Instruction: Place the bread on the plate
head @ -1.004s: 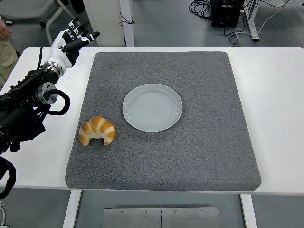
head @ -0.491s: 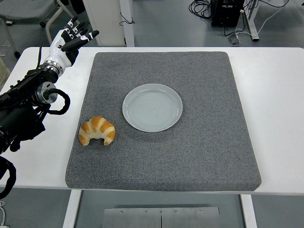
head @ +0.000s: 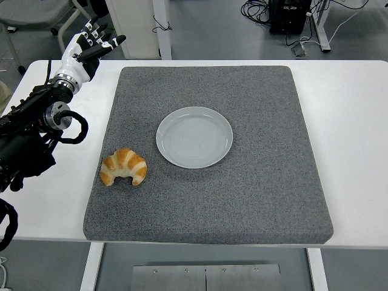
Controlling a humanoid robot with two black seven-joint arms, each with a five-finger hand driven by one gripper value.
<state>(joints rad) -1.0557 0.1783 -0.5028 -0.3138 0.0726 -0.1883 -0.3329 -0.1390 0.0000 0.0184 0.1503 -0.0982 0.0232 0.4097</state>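
The left hand [head: 91, 47] hovered empty, fingers spread, over the bench's [head: 351, 121] far-left corner; the bread [head: 123, 167], lying crosswise, sat nearer the near-left edge, left of the plate [head: 194, 137].

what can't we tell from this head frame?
- Right arm: not in the head view at all.
- Left robot hand: fingers extended and empty at the table's far left corner; its palm side faces away.
- Left arm: cut off by the left edge.
- Croissant: underside hidden against the mat.
- Plate: looks empty; rim depth unreadable from above.
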